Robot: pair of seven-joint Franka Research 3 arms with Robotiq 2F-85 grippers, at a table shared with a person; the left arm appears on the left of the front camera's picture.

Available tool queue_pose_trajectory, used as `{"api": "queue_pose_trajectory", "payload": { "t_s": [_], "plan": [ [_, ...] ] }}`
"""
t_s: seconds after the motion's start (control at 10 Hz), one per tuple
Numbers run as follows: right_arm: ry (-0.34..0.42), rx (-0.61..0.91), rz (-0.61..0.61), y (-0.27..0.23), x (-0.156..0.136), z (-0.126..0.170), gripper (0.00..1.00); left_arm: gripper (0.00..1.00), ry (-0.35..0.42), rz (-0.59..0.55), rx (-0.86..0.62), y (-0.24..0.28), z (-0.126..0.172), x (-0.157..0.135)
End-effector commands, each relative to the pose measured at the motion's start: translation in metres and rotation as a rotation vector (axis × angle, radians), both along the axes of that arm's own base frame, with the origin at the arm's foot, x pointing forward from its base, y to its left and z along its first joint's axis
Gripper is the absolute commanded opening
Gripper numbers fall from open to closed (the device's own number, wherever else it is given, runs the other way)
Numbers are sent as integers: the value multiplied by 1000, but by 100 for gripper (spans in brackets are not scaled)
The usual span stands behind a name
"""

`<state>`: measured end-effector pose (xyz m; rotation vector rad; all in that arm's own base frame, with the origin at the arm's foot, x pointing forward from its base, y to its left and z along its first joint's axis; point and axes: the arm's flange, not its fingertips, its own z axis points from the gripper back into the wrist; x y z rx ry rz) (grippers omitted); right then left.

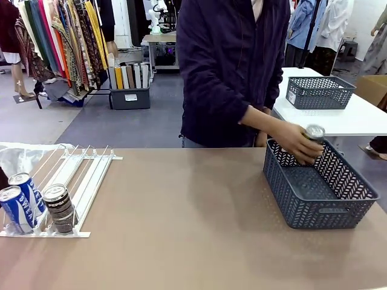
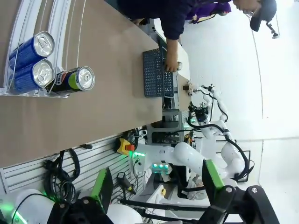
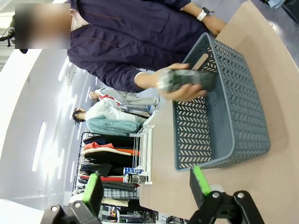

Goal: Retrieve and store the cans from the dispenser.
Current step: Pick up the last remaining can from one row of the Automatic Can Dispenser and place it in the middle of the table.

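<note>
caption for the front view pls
A person's hand holds a can over the grey basket; two blue cans and one dark can sit in the white dispenser.

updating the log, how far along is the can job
Done: nothing stored yet, the basket looks empty. In hand: the person's hand holds a can over the basket's far rim. Left: two blue cans and one dark can sit at the dispenser's near end.
</note>
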<state>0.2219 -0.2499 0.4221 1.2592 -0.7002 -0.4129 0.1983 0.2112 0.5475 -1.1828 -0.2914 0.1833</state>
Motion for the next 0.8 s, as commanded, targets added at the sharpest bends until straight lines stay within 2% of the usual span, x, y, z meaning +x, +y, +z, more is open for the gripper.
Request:
{"api": "queue_pose_trajectory", "payload": {
  "t_s": [0.0,0.3,0.4,0.5,0.7],
  "plan": [
    [-36,5,-7,0,3,3,100,100,-28,-1,-9,-2,1,0],
    [-36,5,-7,0,3,3,100,100,-28,-1,-9,-2,1,0],
    [-36,5,-7,0,3,3,100,100,-1,1,2,0,1,0],
    [-36,5,-7,0,3,3,100,100,-18,-89,76,-28,9,13],
    [-36,5,-7,0,3,3,100,100,73,-175,255,-91,16,47]
  ]
}}
